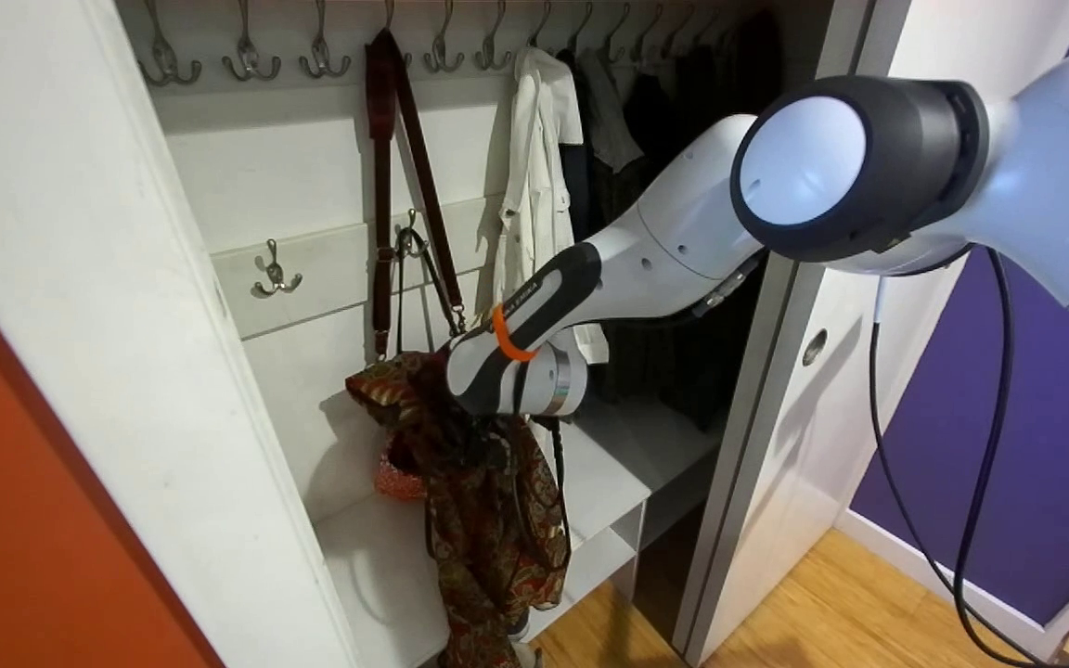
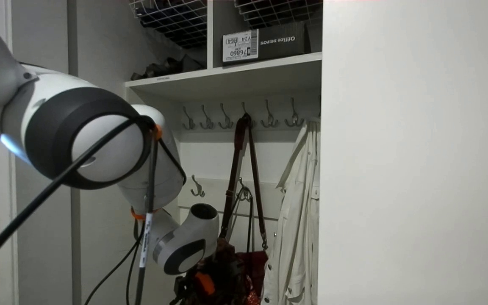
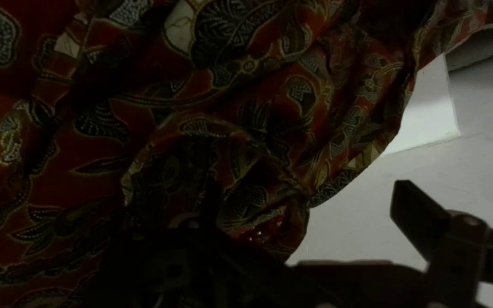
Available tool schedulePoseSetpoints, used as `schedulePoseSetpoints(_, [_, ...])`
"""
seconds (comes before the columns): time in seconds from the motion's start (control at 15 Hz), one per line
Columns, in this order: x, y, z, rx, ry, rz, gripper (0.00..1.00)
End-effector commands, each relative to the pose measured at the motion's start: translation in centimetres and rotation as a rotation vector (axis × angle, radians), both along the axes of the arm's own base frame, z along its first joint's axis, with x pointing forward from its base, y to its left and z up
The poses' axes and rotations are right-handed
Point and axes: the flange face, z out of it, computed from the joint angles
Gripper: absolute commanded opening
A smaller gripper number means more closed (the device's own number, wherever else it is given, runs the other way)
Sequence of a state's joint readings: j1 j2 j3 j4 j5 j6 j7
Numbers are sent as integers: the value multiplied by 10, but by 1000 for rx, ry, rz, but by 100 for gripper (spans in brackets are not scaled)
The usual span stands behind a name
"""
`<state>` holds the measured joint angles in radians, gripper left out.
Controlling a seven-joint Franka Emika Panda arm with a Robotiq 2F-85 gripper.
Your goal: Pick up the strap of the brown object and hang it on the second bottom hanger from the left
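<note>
Evidently apart at the end effector (image 3: 308,192), with the brown bag (image 1: 497,520) just beside and below, hanging lengthwise downward; probably needs raising toward the second bottom hanger (image 1: 411,230); cannot single out its strap.

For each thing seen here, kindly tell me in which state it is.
Claw: open
Patterned bag: slack, hanging down
Thin dark strap: looped over second lower hook from left
Long reddish-brown strap: hung on upper hook
White garment: hanging
Office Depot box: print upside down
</note>
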<state>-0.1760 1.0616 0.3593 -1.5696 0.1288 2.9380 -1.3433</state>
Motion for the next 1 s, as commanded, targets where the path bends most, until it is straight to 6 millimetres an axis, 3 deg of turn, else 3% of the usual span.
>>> schedulePoseSetpoints(0.0, [9,-6,-10,6,-63,19,74])
schedulePoseSetpoints(0.67, [15,-10,-26,-5,-107,48,3])
schedulePoseSetpoints(0.93, [17,-7,-14,6,-125,33,0])
